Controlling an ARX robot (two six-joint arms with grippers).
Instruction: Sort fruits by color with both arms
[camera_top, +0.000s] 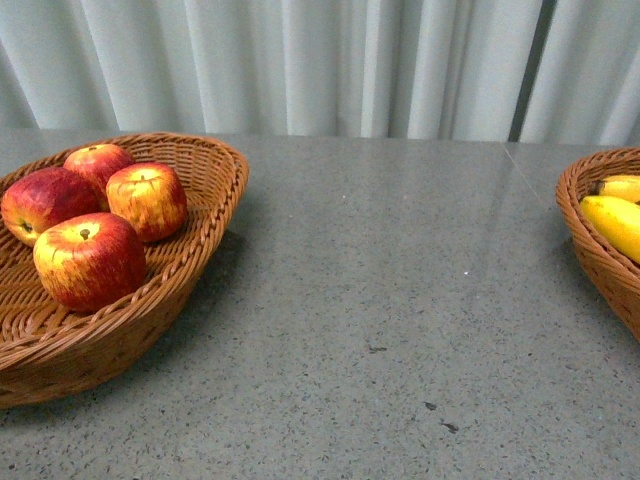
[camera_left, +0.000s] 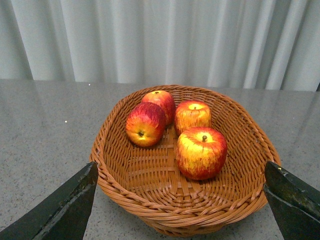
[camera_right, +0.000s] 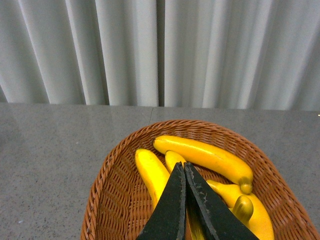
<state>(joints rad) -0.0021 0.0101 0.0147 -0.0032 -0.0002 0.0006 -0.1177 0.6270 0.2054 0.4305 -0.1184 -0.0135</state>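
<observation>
Sorting looks finished: four apples (camera_top: 90, 260) sit in the left basket (camera_top: 200, 250), bananas (camera_right: 200, 155) in the right basket (camera_right: 107, 190), left hand (camera_left: 180, 200) spread wide above the apples, right hand (camera_right: 185, 200) closed, empty.

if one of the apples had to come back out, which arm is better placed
Left, probably. The left gripper is open, facing the basket that holds all four apples. The right gripper is shut, over the bananas in the other basket.
</observation>
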